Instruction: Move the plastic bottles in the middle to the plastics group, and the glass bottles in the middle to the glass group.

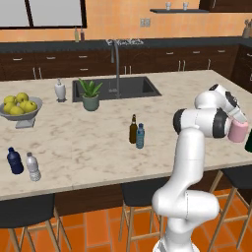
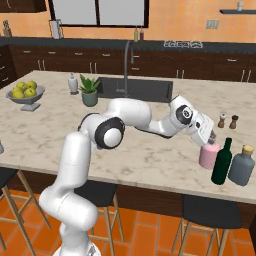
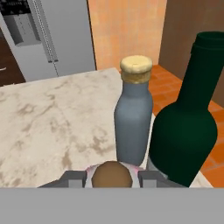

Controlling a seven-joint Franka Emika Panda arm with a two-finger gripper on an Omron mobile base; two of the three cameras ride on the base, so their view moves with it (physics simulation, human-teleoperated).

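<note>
My gripper (image 2: 210, 138) is shut on the neck of the squat pink bottle (image 2: 208, 156), which stands upright at the right end of the counter; I cannot tell whether its base touches. Right beside it are a dark green bottle (image 2: 221, 163) and a grey bottle with a cork cap (image 2: 242, 166). In the hand view the pink bottle's brown cap (image 3: 112, 174) sits between my fingertips (image 3: 73, 177), with the grey bottle (image 3: 133, 118) and green bottle (image 3: 188, 131) just beyond. The brown bottle (image 1: 133, 129) and teal bottle (image 1: 140, 136) stand mid-counter. The navy bottle (image 1: 15, 161) and clear bottle (image 1: 33, 167) stand at the left front.
Salt and pepper shakers (image 2: 227, 121) stand behind the green bottle. A fruit bowl (image 1: 19, 109), a soap dispenser (image 1: 60, 90), a potted plant (image 1: 90, 95) and the sink (image 1: 130, 87) lie at the back. The counter's front edge (image 2: 200, 192) is close below the bottles, with stools underneath.
</note>
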